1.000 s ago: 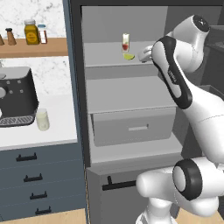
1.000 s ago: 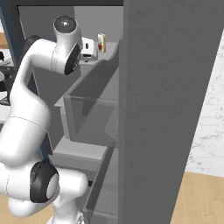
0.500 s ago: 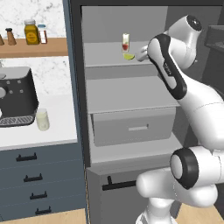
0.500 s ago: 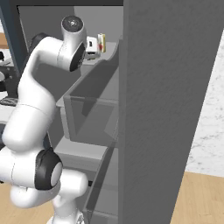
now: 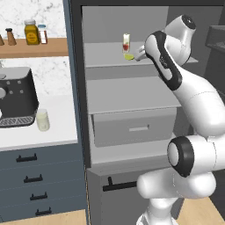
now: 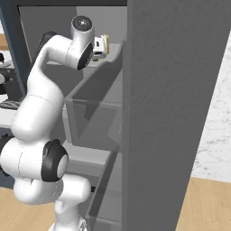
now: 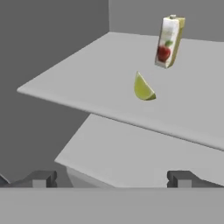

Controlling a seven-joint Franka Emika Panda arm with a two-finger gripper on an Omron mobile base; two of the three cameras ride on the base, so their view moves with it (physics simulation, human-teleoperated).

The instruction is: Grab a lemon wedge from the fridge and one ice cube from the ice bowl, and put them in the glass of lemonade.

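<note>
Inside the open fridge, the gripper faces the top shelf with its jaws spread wide and nothing between them, the two dark fingertips standing far apart at the bottom of the hand view. Ahead of the jaws and a little right of their midline, the lemon wedge lies on the shelf's pale grey surface, near its front edge and clear of both fingers. Beyond the wedge, farther from the jaws and further right, stands a small pale carton bearing a red fruit picture with a green leaf; any lettering on it is too blurred to read. Wedge and carton sit near each other but apart. In the left base view the white arm rises from the lower right, bends at a dark elbow joint and reaches up and leftward into the fridge, the hand level with the top shelf and just right of the wedge and carton. In the right base view the same arm climbs from the lower left, its upper link folding over towards the shelf, where the carton shows just past the wrist. Well away from the jaws, out on the counter left of the fridge, the glass of pale lemonade stands beside a black coffee machine; above them a wooden wall shelf carries an amber jar whose label cannot be read.
</note>
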